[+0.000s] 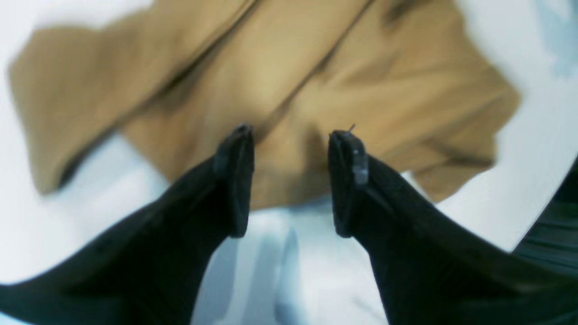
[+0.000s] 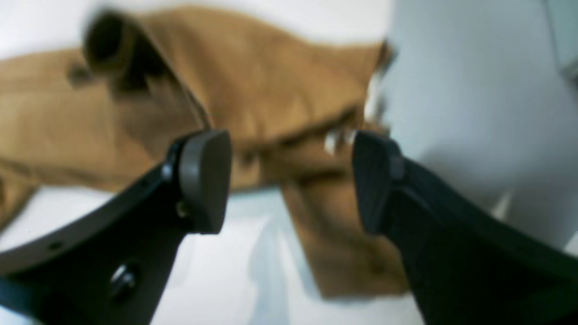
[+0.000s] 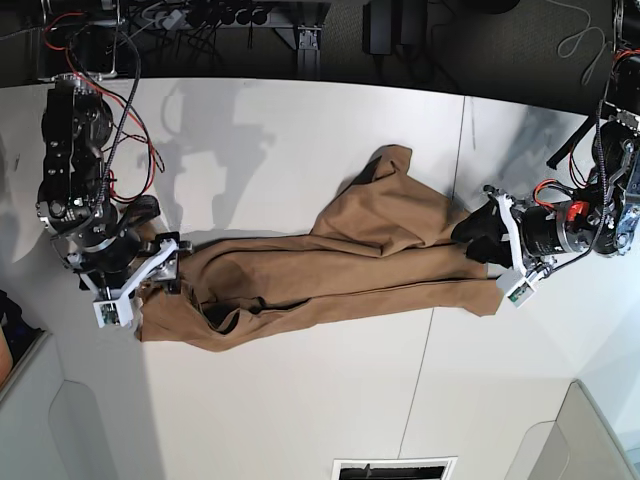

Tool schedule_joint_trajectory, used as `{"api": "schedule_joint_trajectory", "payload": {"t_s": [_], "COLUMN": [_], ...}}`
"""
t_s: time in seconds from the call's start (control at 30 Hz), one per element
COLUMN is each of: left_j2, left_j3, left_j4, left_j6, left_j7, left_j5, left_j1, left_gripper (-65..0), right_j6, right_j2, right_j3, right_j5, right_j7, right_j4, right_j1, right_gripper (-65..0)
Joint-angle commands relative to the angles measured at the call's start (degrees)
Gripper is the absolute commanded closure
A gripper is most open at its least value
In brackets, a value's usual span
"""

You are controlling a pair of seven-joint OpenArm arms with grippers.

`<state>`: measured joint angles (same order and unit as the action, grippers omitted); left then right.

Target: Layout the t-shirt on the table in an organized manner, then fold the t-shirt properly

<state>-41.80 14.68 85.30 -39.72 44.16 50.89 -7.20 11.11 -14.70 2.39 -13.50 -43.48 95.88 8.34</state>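
Lying stretched across the middle of the white bench (image 3: 300, 400), the t-shirt (image 3: 340, 260) forms a long, rumpled tan band running from one arm to the other, with a loose flap folded up toward the far edge near its right-hand part in the base view. A thin dark seam in the bench passes under the cloth there. The left tool (image 1: 291, 180) sits at the band's end on the base view's right; its wrist view shows both black fingers (image 1: 237, 180) spread apart, with nothing between them, tips well above the shirt's edge. The right tool (image 2: 291, 180) is at the opposite end, its fingers (image 2: 205, 180) also spread wide and gripping nothing, with bunched fabric and a narrow strip of cloth lying beneath the gap. Both wrist views are blurred.
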Motion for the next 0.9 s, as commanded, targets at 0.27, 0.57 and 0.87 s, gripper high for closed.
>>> {"api": "schedule_joint_trajectory", "payload": {"t_s": [0.27, 0.57, 0.87], "left_j2": [0.8, 8.9, 14.1], "left_j3": [-0.4, -0.5, -0.5], "left_j4": [8.4, 9.4, 9.4], "left_j6": [-0.3, -0.3, -0.3], "left_j7": [-0.6, -0.7, -3.9], "left_j5": [0.7, -3.9, -12.6], "left_j1": [7.4, 12.9, 12.9], "left_gripper": [-29.7, -29.7, -29.7], "right_j6": [-2.0, -3.5, -3.4], "right_j2": [-0.5, -0.5, -0.3], "right_j3": [2.3, 9.0, 9.2], "right_j5": [5.2, 4.6, 2.5], "right_j7": [2.8, 4.5, 8.2], "right_j4": [0.9, -0.4, -6.8], "right_j1": [-5.2, -7.1, -7.1], "right_gripper": [-41.4, -41.4, -41.4]}}
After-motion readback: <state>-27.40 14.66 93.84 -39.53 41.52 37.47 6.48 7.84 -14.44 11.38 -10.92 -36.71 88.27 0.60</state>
